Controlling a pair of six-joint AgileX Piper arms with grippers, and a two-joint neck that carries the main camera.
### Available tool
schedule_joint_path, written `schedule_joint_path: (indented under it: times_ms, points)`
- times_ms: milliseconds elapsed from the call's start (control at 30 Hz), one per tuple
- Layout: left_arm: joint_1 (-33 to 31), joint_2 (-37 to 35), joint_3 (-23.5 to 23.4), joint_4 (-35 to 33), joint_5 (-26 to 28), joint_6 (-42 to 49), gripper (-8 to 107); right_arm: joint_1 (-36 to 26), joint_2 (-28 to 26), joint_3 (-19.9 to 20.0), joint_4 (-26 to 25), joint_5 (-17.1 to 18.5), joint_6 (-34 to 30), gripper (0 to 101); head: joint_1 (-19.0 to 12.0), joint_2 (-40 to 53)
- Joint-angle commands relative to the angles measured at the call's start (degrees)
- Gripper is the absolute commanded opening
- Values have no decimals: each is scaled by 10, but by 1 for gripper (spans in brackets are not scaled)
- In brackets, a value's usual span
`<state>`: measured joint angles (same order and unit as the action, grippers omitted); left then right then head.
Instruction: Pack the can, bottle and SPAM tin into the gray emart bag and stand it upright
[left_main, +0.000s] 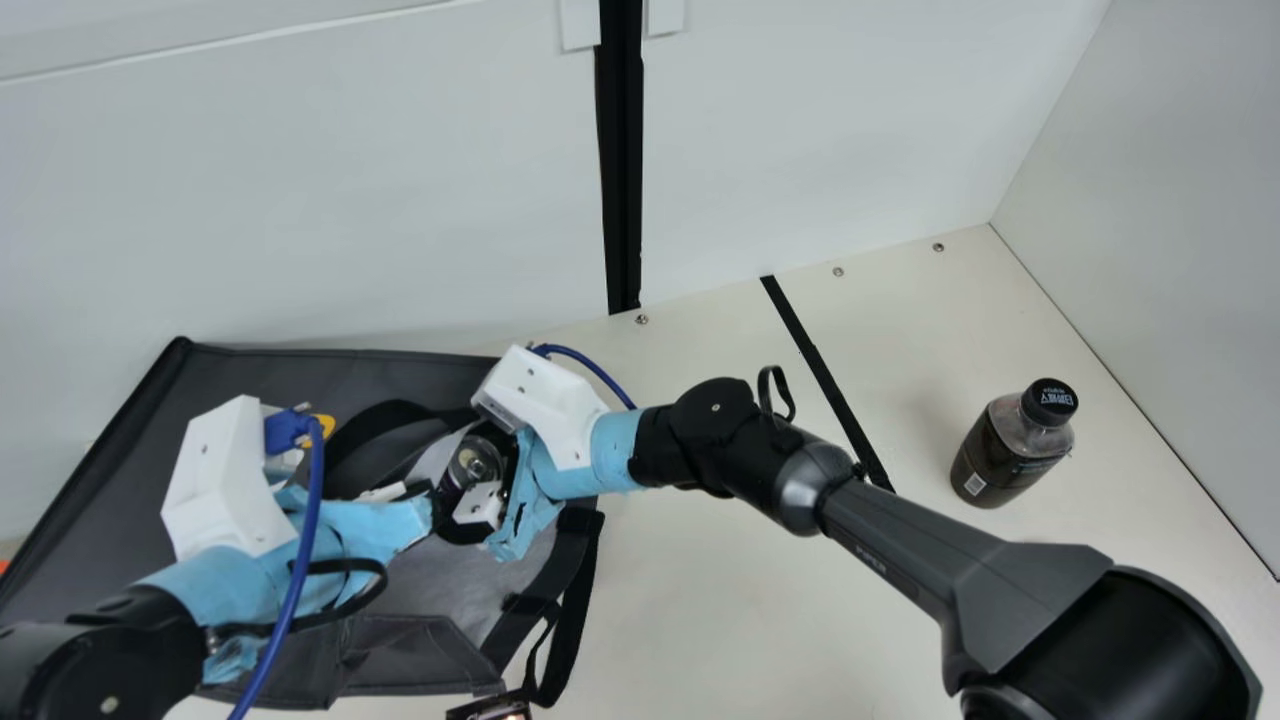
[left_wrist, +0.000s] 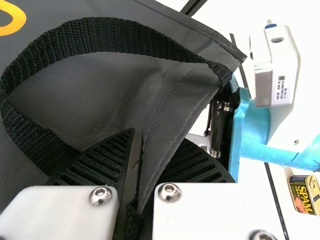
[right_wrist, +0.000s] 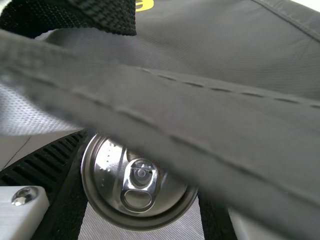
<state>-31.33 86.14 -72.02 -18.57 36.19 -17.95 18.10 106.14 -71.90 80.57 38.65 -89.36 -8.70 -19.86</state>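
Note:
The gray emart bag (left_main: 420, 655) lies on its side at the left of the table. My left gripper (left_main: 432, 512) is at its mouth; in the left wrist view my left gripper (left_wrist: 136, 185) is shut on the edge of the bag (left_wrist: 115, 85). Inside the opening my right gripper (left_main: 490, 490) holds the can (left_main: 474, 464). In the right wrist view the can (right_wrist: 140, 185) sits top-on between the fingers of my right gripper (right_wrist: 142, 200), partly covered by the bag's edge. The bottle (left_main: 1010, 450) stands upright at the right. The SPAM tin (left_wrist: 304, 194) shows in the left wrist view.
A bag strap (left_main: 570, 600) hangs onto the table (left_main: 740, 600) beside the opening. White walls (left_main: 300, 200) close off the back and the right side. A dark object (left_main: 490, 708) is at the bottom edge of the main view.

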Motion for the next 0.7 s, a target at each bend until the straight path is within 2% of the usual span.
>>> schedule_joint_path:
  times_ms: [0,667]
  points:
    - [0,0,0,0,0,0,-8,1,1,0,-2,2,3,0,-13,-1]
    - [0,0,0,0,0,0,-8,2,5,-3,-21,14,16,67,-13,-1]
